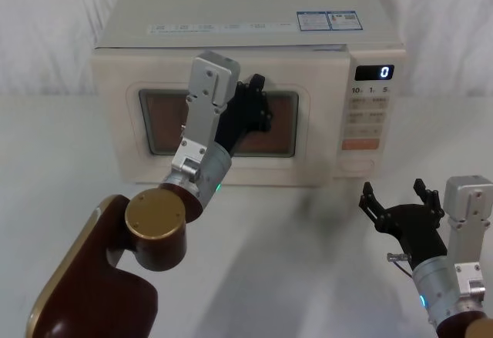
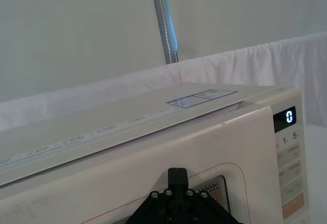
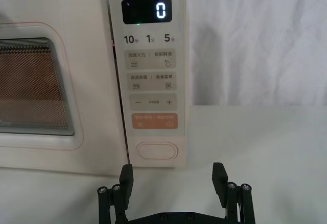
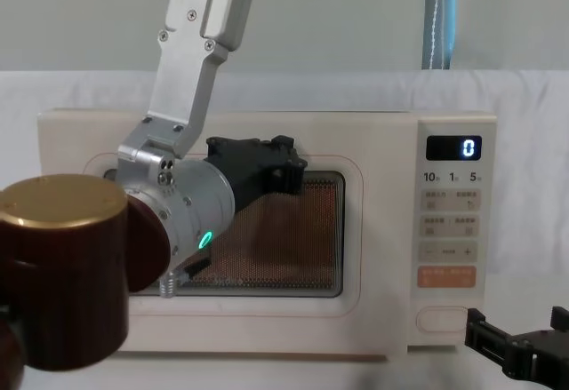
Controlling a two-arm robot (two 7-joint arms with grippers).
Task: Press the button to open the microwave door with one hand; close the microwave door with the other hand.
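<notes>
Head view: left gripper (image 1: 258, 103) at microwave door (image 1: 223, 170), jaws' state unclear, prob. mid-close, so push flat; right gripper (image 1: 400, 199), jaws spread, below button (image 3: 157, 150).

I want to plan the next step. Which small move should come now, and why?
Probably the left tool should push the door on until it shuts. The door looks still slightly ajar beside the panel, and the right tool hangs open, low before the button.
</notes>
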